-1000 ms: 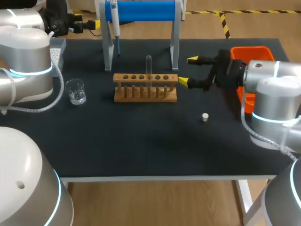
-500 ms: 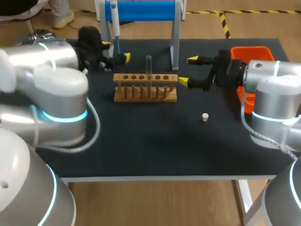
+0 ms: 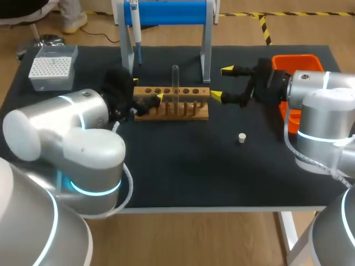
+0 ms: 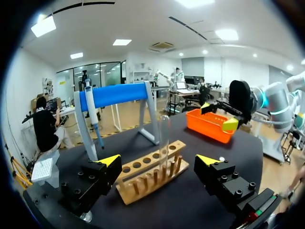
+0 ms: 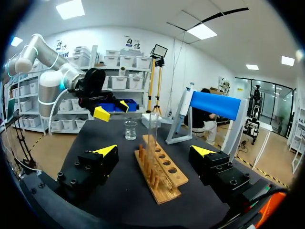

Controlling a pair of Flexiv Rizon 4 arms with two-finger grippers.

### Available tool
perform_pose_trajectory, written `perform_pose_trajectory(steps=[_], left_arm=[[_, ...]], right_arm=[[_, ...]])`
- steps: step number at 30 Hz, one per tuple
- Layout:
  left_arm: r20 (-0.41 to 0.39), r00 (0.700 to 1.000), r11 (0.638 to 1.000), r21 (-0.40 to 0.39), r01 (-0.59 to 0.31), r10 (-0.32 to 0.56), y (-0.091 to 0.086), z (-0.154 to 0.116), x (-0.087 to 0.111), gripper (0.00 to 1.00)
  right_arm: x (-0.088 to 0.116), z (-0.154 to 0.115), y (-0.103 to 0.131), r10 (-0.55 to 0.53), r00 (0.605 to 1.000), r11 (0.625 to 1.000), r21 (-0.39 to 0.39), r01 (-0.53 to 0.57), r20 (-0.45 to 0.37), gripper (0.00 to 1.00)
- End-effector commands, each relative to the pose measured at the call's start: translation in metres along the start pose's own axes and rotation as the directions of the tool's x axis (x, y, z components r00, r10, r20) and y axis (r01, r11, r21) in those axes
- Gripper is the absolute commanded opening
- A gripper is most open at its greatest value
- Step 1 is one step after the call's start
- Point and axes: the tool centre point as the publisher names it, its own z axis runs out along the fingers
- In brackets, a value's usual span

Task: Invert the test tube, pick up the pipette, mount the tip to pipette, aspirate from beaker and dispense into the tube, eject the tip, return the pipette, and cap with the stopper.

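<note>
Test tube [image 3: 175,83] stands upside down in the wooden rack [image 3: 172,105] at mid-table. I have my left gripper [image 3: 147,90] at the rack's left end, fingers spread wide, the tube ahead of them and untouched. My right gripper [image 3: 222,83] hangs just off the rack's right end, fingers likewise apart, holding nothing. The pipette [image 3: 135,27] hangs on the blue stand [image 3: 166,11] behind the rack. The white stopper [image 3: 242,137] lies on the black table [image 3: 183,166] near my right arm, the tip box [image 3: 52,66] at the far left corner.
</note>
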Motion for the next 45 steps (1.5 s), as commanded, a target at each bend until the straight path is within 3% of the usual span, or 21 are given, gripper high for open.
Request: perform_pose_trajectory(steps=[1, 7, 29, 39, 45], left_arm=[[-0.06, 0.998, 0.996, 0.091, -0.007, 0.012, 0.007, -0.006, -0.012, 1.0], [-0.091, 0.995, 0.997, 0.074, -0.018, 0.025, 0.005, -0.005, -0.019, 1.0], [-0.091, 0.995, 0.997, 0.074, -0.018, 0.025, 0.005, -0.005, -0.019, 1.0], [-0.091, 0.995, 0.997, 0.074, -0.018, 0.025, 0.005, -0.005, -0.019, 1.0], [-0.091, 0.995, 0.997, 0.074, -0.018, 0.025, 0.005, -0.005, -0.019, 1.0]], right_arm=[[0.001, 0.0, 0.0, 0.0, 1.0, 1.0, 0.0, 0.0, 0.003, 1.0], [0.001, 0.0, 0.0, 0.0, 1.0, 1.0, 0.0, 0.0, 0.003, 1.0], [-0.002, 0.003, -0.001, -0.003, 1.0, 1.0, 0.001, 0.003, 0.0, 1.0], [-0.019, 0.029, 0.012, -0.061, 0.996, 0.995, -0.089, 0.055, -0.069, 1.0], [-0.021, 0.044, 0.02, -0.105, 0.981, 0.983, -0.169, 0.077, -0.165, 1.0]])
